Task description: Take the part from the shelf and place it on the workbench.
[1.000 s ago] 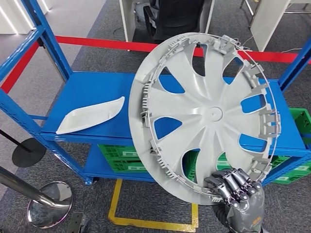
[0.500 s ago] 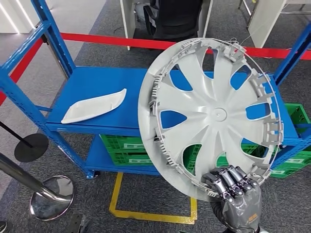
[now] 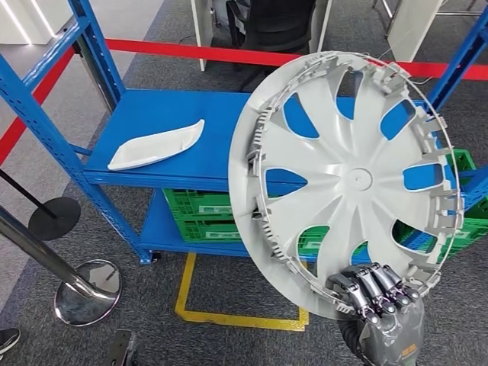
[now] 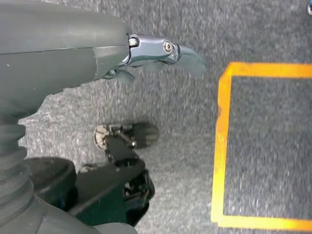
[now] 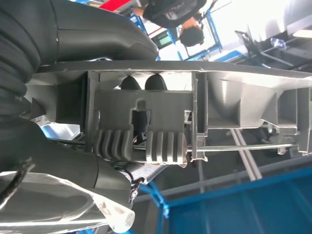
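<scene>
A large grey wheel cover [image 3: 351, 179] stands nearly upright in front of the blue shelf [image 3: 172, 114], its ribbed inner side facing me. My right hand [image 3: 380, 305] grips its lower rim from below, the fingers curled over the edge. In the right wrist view the clips of the wheel cover [image 5: 221, 97] run across the picture, with my right hand [image 5: 55, 161] wrapped round the rim. My left hand [image 4: 73, 53] hangs beside my body above the grey carpet, one finger stretched out straight, holding nothing.
A long white curved part [image 3: 155, 145] lies on the shelf's left half. Green crates [image 3: 198, 206] sit on the lower level. A yellow floor marking [image 3: 190, 305], a chrome stanchion base [image 3: 86, 290] and red barrier tape [image 3: 201, 53] surround the shelf.
The whole picture has shifted, so the camera has moved. The wheel cover stays in my right hand, now a little further right in the view.
</scene>
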